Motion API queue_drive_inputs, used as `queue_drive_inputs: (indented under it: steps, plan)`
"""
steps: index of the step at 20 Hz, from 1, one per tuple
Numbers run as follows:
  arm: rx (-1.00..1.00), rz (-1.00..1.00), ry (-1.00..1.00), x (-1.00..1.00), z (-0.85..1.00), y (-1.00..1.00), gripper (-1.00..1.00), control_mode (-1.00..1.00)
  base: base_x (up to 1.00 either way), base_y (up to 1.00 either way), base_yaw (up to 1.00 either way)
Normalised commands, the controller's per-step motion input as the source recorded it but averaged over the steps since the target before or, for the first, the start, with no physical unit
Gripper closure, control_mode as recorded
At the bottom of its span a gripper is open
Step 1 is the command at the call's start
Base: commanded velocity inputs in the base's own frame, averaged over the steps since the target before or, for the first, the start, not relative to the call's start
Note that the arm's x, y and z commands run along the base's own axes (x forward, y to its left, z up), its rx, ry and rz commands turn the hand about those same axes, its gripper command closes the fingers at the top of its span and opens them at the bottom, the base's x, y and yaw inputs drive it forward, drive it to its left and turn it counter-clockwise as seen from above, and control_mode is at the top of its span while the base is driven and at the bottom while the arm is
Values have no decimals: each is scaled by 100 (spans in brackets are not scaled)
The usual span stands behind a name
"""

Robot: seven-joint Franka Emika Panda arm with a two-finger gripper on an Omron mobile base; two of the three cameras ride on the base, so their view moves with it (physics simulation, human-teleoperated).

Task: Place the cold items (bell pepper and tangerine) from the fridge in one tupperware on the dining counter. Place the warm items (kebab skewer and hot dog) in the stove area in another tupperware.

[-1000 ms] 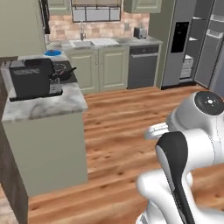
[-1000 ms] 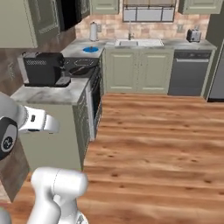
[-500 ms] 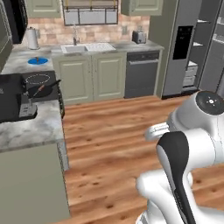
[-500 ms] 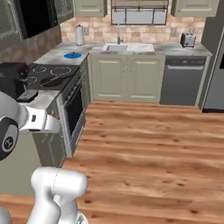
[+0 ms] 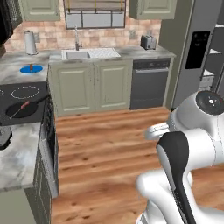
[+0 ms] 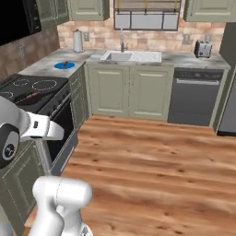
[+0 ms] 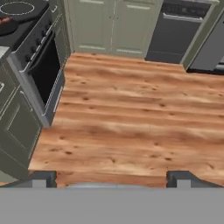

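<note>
The two-finger dark gripper [image 7: 111, 178] hangs spread wide, holding nothing, over wooden floor [image 7: 131, 122]; the black stove [image 5: 24, 98] with its dark frying pan [image 5: 22, 109] sits well off.

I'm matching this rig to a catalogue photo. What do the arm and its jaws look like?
The arm is glossy white with rounded, bulbous links, a black band along one segment and a dark grey round cap on one joint. In the hand view, the gripper has two small dark grey, blocky tips. No cables are visible, but the cap has small white markings.

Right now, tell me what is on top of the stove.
A dark frying pan sits on the stove with a thin reddish stick, maybe the skewer, lying in it. The other burners look bare.
</note>
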Motion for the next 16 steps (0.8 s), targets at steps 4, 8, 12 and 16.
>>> queue_drive_inputs:
  steps: [4, 8, 12, 16]
  plan:
    - [0, 0, 0, 0, 0, 0, -100, 100, 100, -57, 30]
    - [0, 0, 0, 0, 0, 0, -100, 100, 100, -57, 38]
    - [0, 0, 0, 0, 0, 0, -100, 100, 100, -56, 41]
    - [0, 0, 0, 0, 0, 0, -100, 100, 100, -59, 44]
